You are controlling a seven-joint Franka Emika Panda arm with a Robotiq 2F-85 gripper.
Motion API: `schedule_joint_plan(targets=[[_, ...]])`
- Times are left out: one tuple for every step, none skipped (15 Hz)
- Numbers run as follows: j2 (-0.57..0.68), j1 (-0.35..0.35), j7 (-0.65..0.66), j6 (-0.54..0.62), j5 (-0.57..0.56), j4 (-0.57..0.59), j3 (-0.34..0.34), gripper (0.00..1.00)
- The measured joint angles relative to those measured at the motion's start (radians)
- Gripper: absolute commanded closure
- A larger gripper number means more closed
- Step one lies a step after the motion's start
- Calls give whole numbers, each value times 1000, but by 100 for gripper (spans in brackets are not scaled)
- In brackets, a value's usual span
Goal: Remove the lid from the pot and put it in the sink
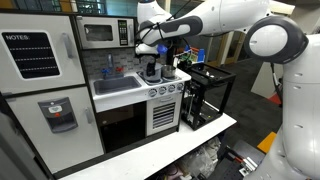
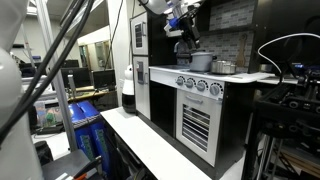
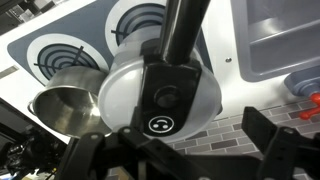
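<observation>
My gripper (image 1: pixel 150 52) hangs over the stove top of the white toy kitchen, also in an exterior view (image 2: pixel 185 42). In the wrist view its fingers (image 3: pixel 185 150) stand wide apart and open. Between and just beyond them is the round grey lid (image 3: pixel 125 90), with a black handle across its top. I cannot tell whether the fingers touch it. An open shiny metal pot (image 3: pixel 62 108) stands right beside the lid. The pot shows silvery and small in both exterior views (image 1: pixel 152 72) (image 2: pixel 200 62). The pale sink (image 1: pixel 115 86) lies beside the stove, also in the wrist view (image 3: pixel 285 40).
Stove burners (image 3: pixel 60 62) lie around the pot. Blue items (image 3: pixel 300 85) sit by the sink's edge. A microwave (image 1: pixel 97 32) hangs above the sink and a white-fronted oven (image 1: pixel 122 125) sits below. A black rack (image 1: pixel 205 95) stands beside the kitchen. A second, taller pot (image 2: pixel 225 68) sits on the stove.
</observation>
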Motion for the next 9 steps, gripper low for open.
schedule_joint_plan(targets=[[0, 0, 0, -2, 4, 0, 0, 0], [0, 0, 0, -7, 7, 0, -1, 0], [0, 0, 0, -14, 9, 0, -1, 0], [0, 0, 0, -23, 12, 1, -1, 0], [0, 0, 0, -31, 13, 1, -1, 0], [0, 0, 1, -38, 14, 1, -1, 0], [0, 0, 2, -44, 14, 2, -2, 0], [0, 0, 3, -52, 14, 3, -2, 0], [0, 0, 5, -62, 14, 4, -2, 0]])
